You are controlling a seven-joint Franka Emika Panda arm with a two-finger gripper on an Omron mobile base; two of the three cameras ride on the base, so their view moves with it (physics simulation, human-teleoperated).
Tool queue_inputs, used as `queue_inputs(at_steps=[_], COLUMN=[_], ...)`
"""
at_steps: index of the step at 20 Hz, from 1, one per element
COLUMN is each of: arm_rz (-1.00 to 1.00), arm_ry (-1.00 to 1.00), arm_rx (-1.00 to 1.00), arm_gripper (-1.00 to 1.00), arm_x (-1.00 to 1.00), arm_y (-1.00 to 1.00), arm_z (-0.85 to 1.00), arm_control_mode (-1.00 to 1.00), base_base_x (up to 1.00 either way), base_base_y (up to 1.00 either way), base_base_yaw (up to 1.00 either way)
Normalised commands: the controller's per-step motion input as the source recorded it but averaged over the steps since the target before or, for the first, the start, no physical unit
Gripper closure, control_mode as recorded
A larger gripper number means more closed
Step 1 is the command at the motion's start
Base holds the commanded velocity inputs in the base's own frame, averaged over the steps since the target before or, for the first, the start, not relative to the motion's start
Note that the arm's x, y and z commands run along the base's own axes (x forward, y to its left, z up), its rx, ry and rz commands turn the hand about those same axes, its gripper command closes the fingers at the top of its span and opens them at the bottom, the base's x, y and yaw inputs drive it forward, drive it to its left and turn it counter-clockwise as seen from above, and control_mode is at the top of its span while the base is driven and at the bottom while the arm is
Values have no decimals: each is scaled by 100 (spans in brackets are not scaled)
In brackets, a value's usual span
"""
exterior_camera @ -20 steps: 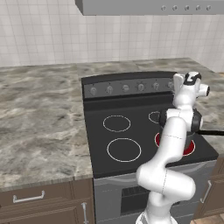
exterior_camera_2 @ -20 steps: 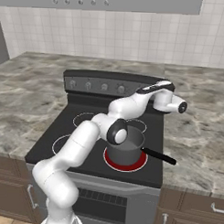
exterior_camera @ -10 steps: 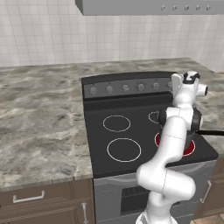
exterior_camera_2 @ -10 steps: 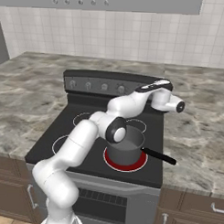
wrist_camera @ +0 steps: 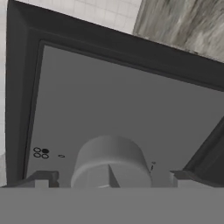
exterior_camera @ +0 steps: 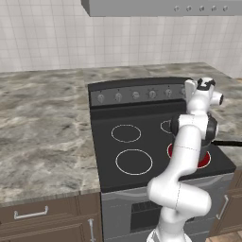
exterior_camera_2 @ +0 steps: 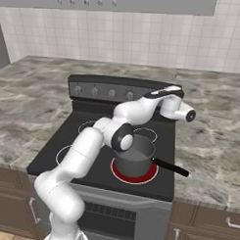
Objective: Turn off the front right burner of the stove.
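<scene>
The stove is a black glass-top range with a raised panel of small grey knobs. Its front right burner glows red under a grey pot; from the left my arm covers most of that red glow. My gripper is at the right end of the panel. In the hand view the gripper is open, its tips on either side of a large grey knob with gaps on both sides. A small burner diagram is printed left of the knob.
The pot's black handle sticks out to the right over the stove's edge. Marbled stone counters flank the stove on both sides. A grey range hood hangs above. Brown drawers with handles run below the counter.
The hand has edged a little closer to the knob panel; the pot, the glow and the base have not moved.
</scene>
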Motion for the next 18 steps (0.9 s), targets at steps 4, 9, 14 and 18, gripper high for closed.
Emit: queue_inputs(at_steps=[4, 9, 14, 18], arm_rz=[0, 0, 0, -1], arm_ry=[-3, -2, 0, 0], arm_rx=[0, 0, 0, 8], arm_gripper=[100, 100, 100, 100], arm_x=[39, 31, 12, 4], arm_y=[0, 0, -2, 0], arm_z=[0, 0, 0, 0], arm_control_mode=[-100, -100, -100, -100], base_base_x=[0, 0, 0, 0], base_base_y=[0, 0, 0, 0], base_base_yaw=[0, 0, 0, 0])
